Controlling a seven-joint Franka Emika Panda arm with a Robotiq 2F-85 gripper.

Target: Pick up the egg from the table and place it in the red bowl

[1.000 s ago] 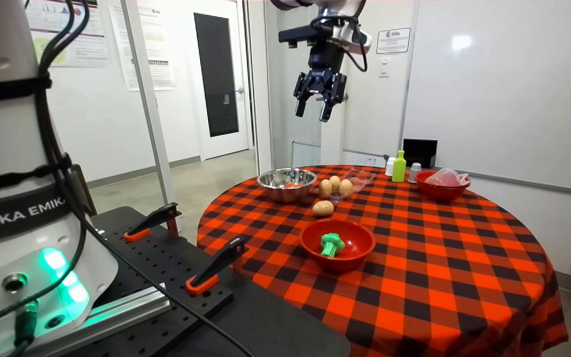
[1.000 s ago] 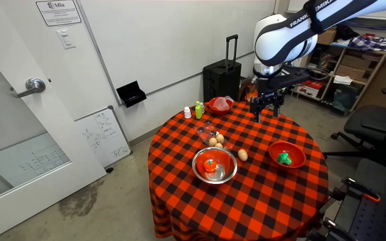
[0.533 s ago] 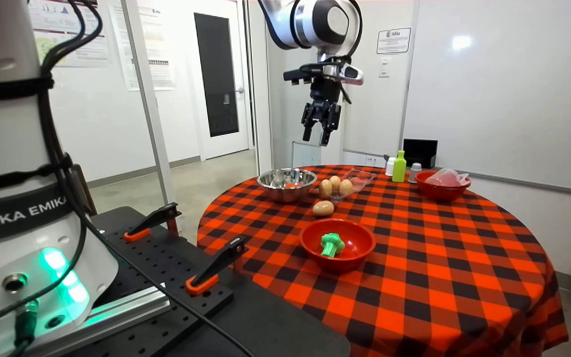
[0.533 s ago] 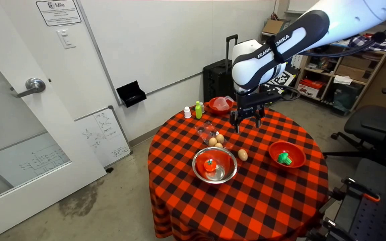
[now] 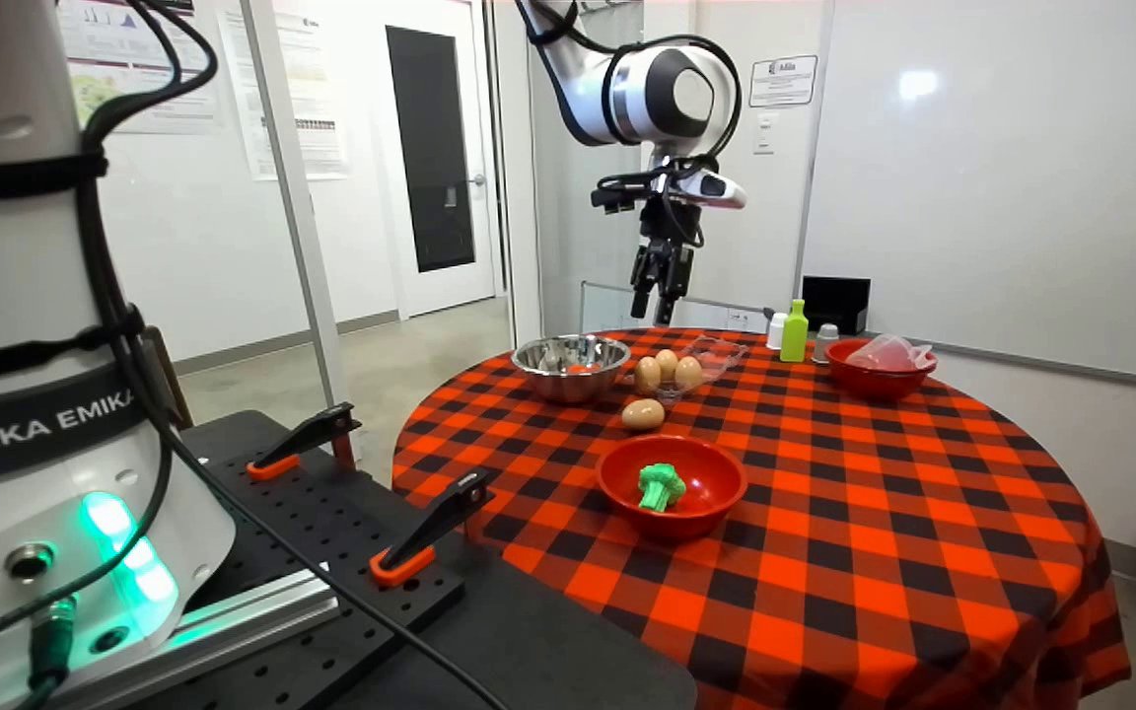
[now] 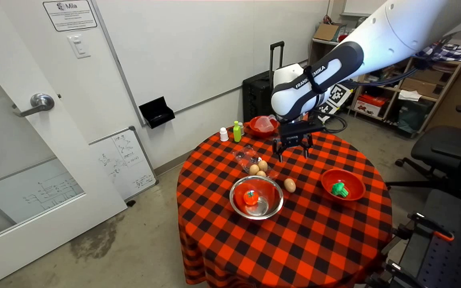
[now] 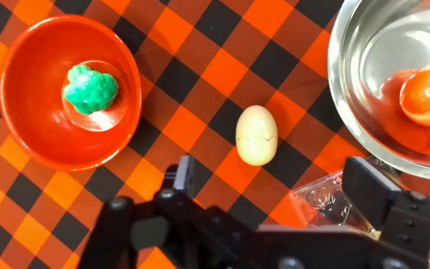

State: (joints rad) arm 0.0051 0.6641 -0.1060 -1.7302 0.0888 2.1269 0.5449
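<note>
Red-and-black checked surface (image 5: 824,552), round, cloth-covered. Egg (image 7: 256,135) lies on its side on it, between red bowl (image 7: 32,119) and steel bowl (image 7: 386,48), nearer the steel bowl, touching neither. Wavy seam round its middle in the wrist view. Red bowl has broccoli (image 7: 92,89) in it; steel bowl has a tomato (image 7: 426,99). Claw (image 6: 293,157) is wide, fingers well apart and pointing down, above the surface, apart from the egg. Wrist view: egg shows just past the fingertips, between them side to side. Three more eggs (image 6: 254,170) at one end of a clear carton (image 7: 325,201), just beside the steel bowl. Toward the whiteboard (image 5: 1012,177): green bottle (image 5: 794,335), back bowl (image 5: 874,385) with clear plastic (image 5: 886,353) in it, close to each other near the surface's edge. In an exterior view, two clamps (image 5: 440,518) on a black bench (image 5: 548,641).
</note>
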